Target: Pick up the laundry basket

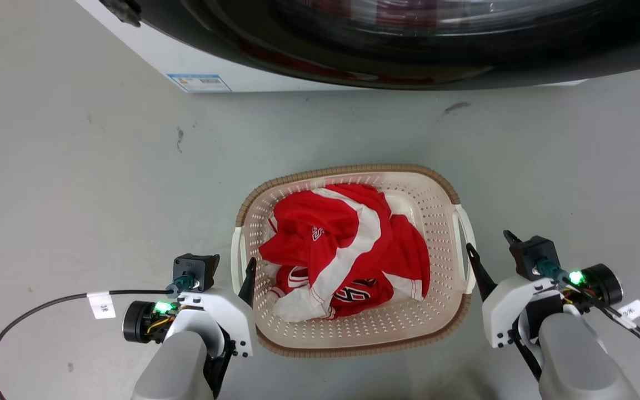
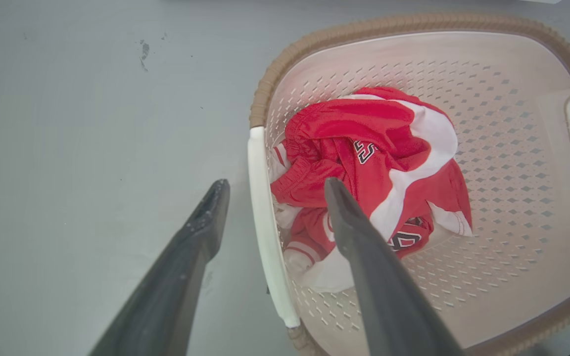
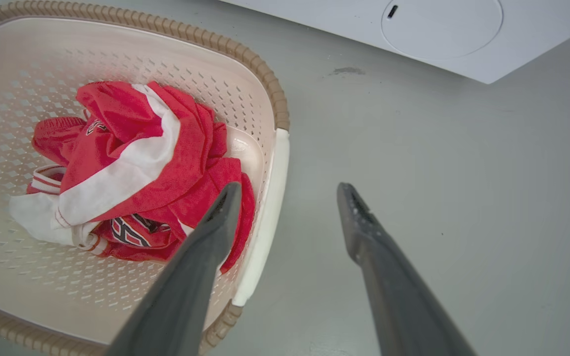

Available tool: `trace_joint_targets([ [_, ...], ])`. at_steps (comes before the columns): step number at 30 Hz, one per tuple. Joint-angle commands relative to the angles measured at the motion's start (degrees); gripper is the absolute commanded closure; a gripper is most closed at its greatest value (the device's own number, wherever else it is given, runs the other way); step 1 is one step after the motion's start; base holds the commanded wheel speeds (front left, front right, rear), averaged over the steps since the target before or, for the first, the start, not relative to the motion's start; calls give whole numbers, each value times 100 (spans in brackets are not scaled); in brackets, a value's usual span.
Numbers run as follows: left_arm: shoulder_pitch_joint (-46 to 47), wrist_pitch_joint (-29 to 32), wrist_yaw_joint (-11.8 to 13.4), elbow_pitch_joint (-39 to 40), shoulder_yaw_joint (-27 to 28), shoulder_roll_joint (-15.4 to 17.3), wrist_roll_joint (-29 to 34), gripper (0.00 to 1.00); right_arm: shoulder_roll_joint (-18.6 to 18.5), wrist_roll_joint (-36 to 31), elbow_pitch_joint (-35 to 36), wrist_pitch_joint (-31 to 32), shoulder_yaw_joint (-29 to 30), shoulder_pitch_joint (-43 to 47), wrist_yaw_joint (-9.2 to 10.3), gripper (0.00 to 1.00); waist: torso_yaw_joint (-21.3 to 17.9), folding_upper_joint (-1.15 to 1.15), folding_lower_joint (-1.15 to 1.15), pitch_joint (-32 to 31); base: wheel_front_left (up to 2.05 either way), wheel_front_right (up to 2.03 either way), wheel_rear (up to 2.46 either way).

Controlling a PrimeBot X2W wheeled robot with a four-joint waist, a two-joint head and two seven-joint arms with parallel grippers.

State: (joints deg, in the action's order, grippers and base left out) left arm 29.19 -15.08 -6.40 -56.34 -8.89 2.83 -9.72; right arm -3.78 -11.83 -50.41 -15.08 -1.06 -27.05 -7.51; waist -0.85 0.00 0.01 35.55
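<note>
Tilting looms if the left gripper (image 2: 271, 190) and right gripper (image 3: 290, 190), both released astride handles (image 2: 265, 212) at nine and three o'clock of the laundry basket (image 1: 353, 168), clamp or lift unevenly.

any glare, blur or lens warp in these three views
Head view: soft even light, but bright reflections streak the washing machine door, and the green wrist lights bloom. Left wrist view: the wide lens bows the laundry basket rim; the dark fingers loom oversized. Right wrist view: same bowing, red clothes look sharp.
</note>
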Motion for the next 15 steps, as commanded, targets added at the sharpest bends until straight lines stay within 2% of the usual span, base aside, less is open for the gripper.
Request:
trace_joint_targets([
  [1,205,-15,-10,-126,9,10,51,0,-17,-70,-207,-13,-9,-244,4,0,-10,0,-1,220,0,0,0],
  [15,728,-15,-58,-448,-97,11,98,0,34,-42,-854,-13,-207,-872,4,0,-2,0,-1,865,0,0,0],
])
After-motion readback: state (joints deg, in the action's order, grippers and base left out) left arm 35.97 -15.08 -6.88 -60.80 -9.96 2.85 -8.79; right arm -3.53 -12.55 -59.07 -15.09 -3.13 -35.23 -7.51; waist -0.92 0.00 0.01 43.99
